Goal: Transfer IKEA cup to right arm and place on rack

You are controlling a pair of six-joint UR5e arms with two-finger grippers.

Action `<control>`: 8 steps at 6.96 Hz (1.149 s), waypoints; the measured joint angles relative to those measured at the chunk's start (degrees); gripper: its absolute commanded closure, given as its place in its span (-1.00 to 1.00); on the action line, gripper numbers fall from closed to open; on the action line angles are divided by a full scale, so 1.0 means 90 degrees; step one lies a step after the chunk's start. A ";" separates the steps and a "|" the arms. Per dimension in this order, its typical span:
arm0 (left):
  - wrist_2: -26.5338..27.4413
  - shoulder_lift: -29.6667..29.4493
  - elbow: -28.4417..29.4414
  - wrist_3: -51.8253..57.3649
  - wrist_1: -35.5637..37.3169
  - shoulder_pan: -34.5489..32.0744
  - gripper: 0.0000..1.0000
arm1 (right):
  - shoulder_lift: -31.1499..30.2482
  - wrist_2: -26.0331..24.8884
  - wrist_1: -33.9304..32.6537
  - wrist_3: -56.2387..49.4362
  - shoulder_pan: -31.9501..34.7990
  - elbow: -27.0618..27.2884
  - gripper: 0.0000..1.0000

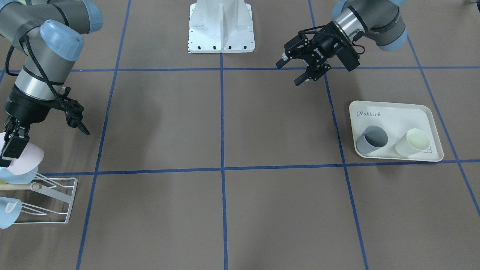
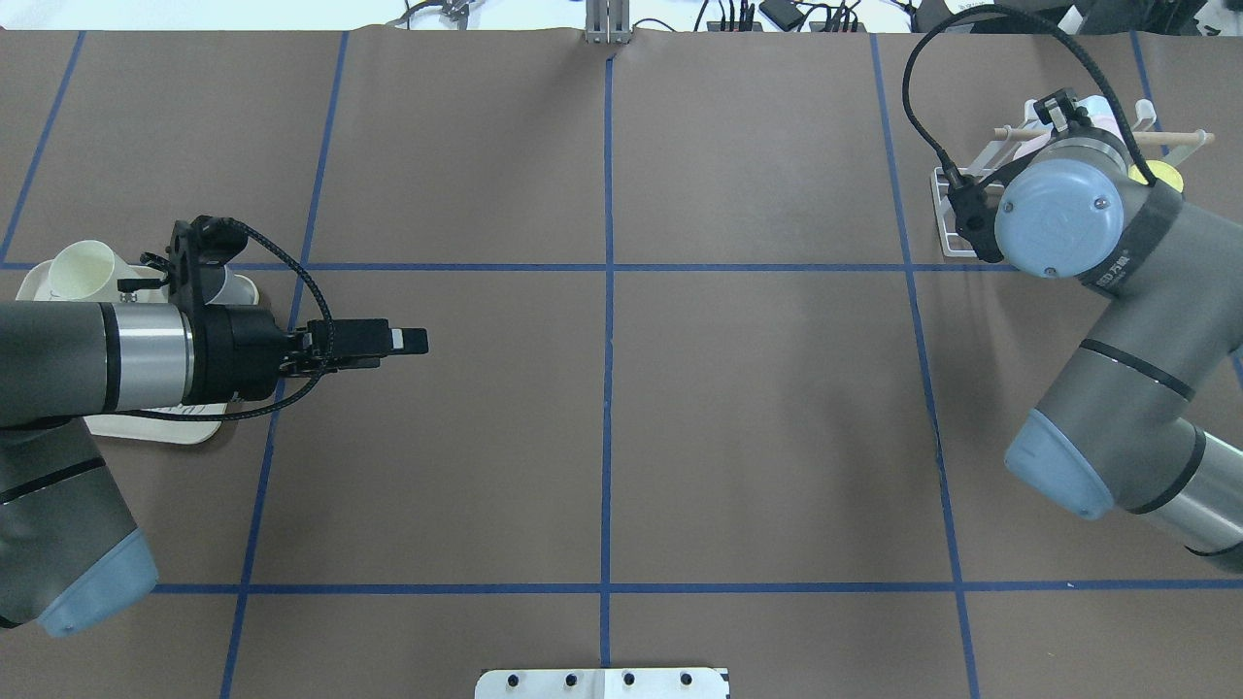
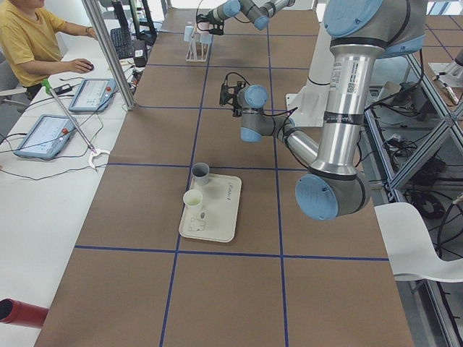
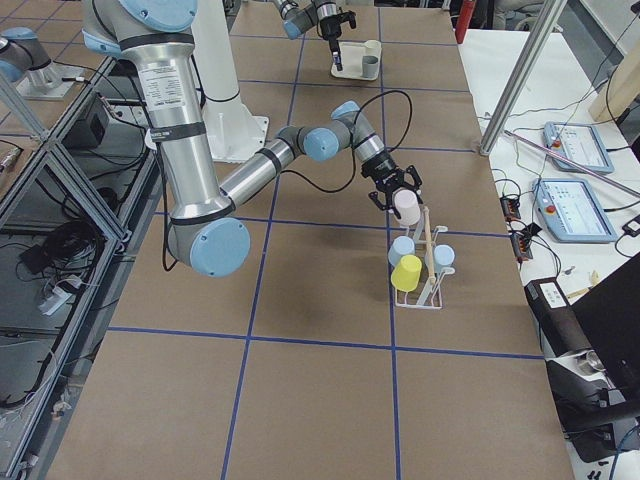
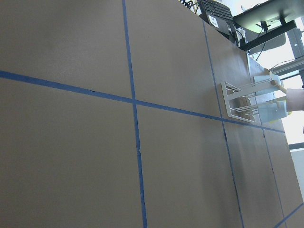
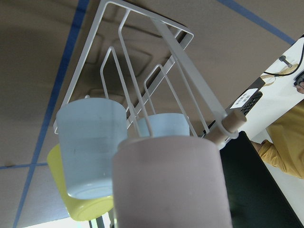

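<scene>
Placement stage, seen from across the brown paper-covered tabletop (image 1: 240,131) with its blue tape grid. The right gripper (image 4: 396,193) has its fingers clamped on the pale pink plastic cup (image 6: 171,180) and holds it in the air, just above the upper end of the small white wire rack (image 1: 56,192), close beside the light wooden rod (image 6: 233,122). From the wrist view the cup's long axis points down the slope of the rack, so the prongs lie directly beyond the cup rather than to either side. Which end of the cup faces them cannot be told. Two pale blue cups (image 6: 92,142) and a yellow cup (image 4: 406,272) already sit on lower prongs. One bare wire prong rises between the blue cups toward the pink cup's edge, and this appears to be the free seat.

The left gripper (image 1: 288,73) hangs well apart, near the cream rabbit-print tray (image 1: 393,112), its fingers spread and empty. The tray carries a grey cup (image 1: 371,139) and a cream cup (image 1: 412,142). The right arm alone is within reach of the rack. The hand-over looks complete, and only the lowering onto a prong remains.
</scene>
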 measured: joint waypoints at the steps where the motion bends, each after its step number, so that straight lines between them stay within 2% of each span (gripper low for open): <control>1: 0.0000 -0.0002 0.0003 -0.0005 -0.0003 0.0001 -1.00 | 0.0009 0.0001 0.0000 0.0004 -0.0001 -0.0058 1.00; 7: 0.0000 0.0000 0.0014 -0.0010 -0.0005 0.0004 -1.00 | 0.0078 -0.0001 0.0010 0.0014 -0.0043 -0.0399 1.00; 8: 0.0000 0.0000 0.0015 -0.0012 -0.0005 0.0007 -1.00 | 0.0087 -0.0001 0.0010 0.0033 -0.0057 -0.0425 0.82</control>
